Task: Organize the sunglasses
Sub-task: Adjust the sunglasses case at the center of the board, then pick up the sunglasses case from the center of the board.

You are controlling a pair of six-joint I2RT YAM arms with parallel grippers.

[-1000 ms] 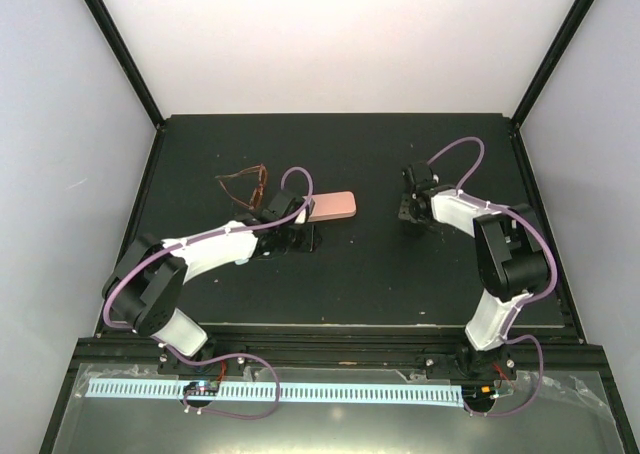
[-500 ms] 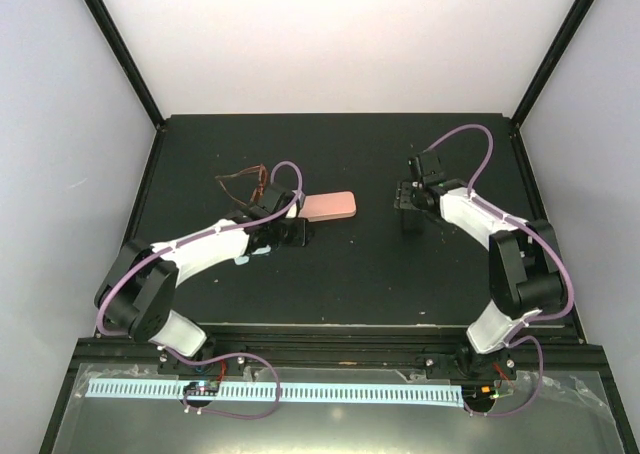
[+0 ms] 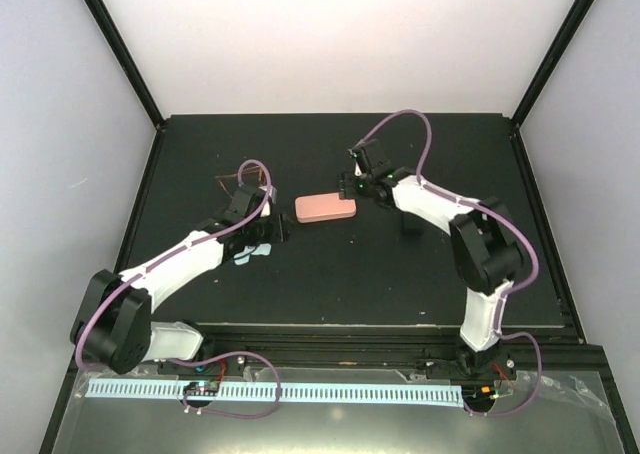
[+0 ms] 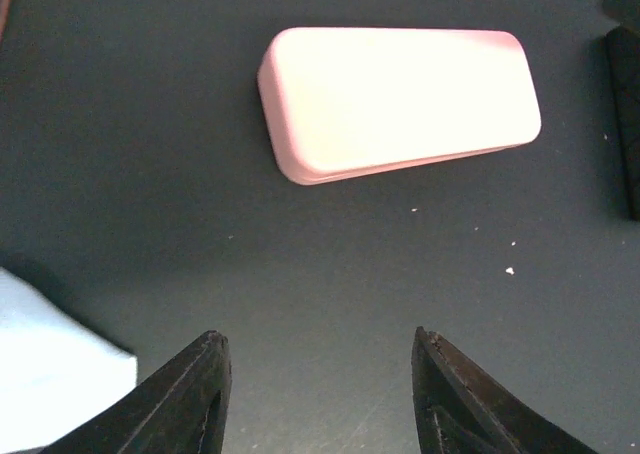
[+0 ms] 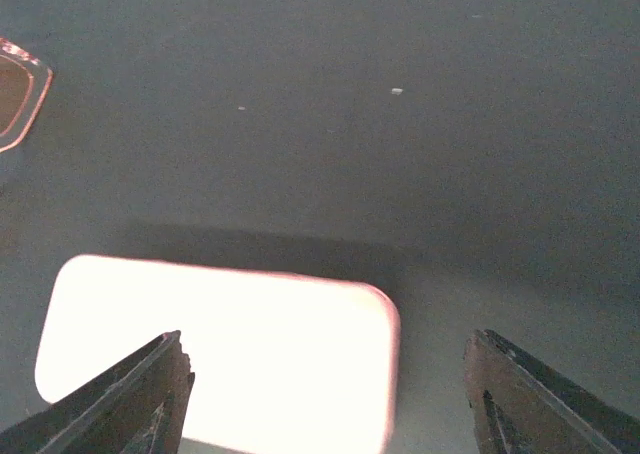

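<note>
Over the pink case [image 3: 325, 208], lower your right gripper [image 5: 327, 369], jaws wide apart and empty, squarely, while the left gripper [image 4: 318, 354], also apart, braces from 8 o'clock.

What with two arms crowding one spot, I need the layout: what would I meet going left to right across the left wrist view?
Light blue cloth → pink case → black oblong thing at the right edge. The left pincer overlaps these, so it is left out.
</note>
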